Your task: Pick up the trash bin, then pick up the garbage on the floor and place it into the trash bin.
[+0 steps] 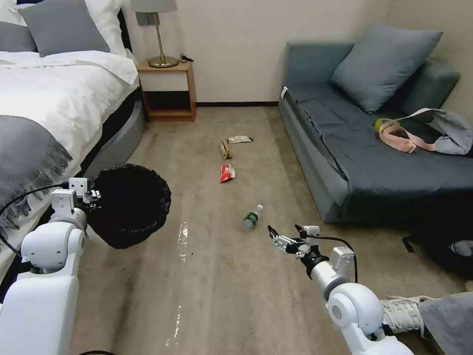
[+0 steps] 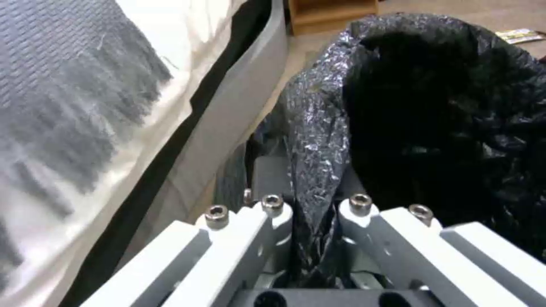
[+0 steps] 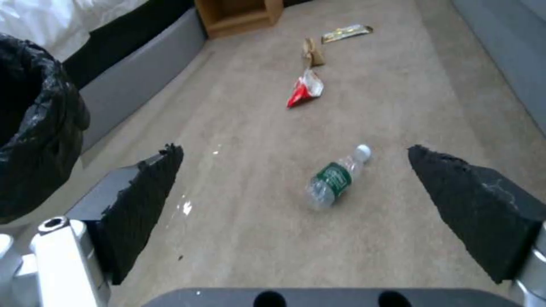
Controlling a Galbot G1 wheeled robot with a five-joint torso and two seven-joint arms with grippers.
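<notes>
Holding the trash bin (image 1: pixel 129 204) off the floor on my left, close beside the bed (image 1: pixel 44 108), my left gripper (image 2: pixel 310 221) is pinched onto the crinkly black bag folded over its rim, with the bin's mouth tilted toward the room. My right gripper (image 1: pixel 274 235) hangs low over the carpet with its two dark pads (image 3: pixel 145 200) spread wide. The clear bottle (image 1: pixel 252 217) with the green label lies on its side just beyond that gripper and a little to its left, untouched. Farther off in a loose line are the red-white wrapper (image 1: pixel 226 173), then the tan crumpled paper (image 1: pixel 225 149), and farthest the silvery-yellow snack wrapper (image 1: pixel 240 139), all well apart from both grippers, between the bed and the grey sofa (image 1: pixel 345 148).
</notes>
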